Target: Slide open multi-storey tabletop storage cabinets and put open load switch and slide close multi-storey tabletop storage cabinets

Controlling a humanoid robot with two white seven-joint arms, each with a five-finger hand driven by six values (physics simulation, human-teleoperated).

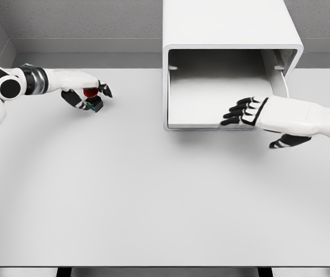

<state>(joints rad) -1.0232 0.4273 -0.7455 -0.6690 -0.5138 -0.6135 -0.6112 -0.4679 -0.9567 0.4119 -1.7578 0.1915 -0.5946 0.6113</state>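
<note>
while a pale grey table (153,202) is being shown across nearly the whole head view, its far edge is being met by a grey wall (84,23). the far middle-right of the tabletop is being occupied by a white storage cabinet (228,26), and its drawer (211,101) is being seen pulled out toward the near side, with a bare pale floor and a rounded front lip. the drawer's right wall is being lined by a slide rail.

the right arm (312,118) is being brought in from the right edge, and the right hand (247,112) is being held at the near right corner of the drawer, its dark fingers (234,114) being laid side by side over the front lip and only lightly bent, nothing being gripped by them. whether the lip is being touched cannot be told. the thumb is being hung below the palm, apart from the drawer.

the left arm (34,81) is being brought in from the far left. the left hand (86,95) is being closed around the load switch (93,99), a small dark block with a red top, which is being held at table level, well to the left of the cabinet and outside the drawer. whether the switch is being rested on the table or lifted just clear of it cannot be told.
</note>
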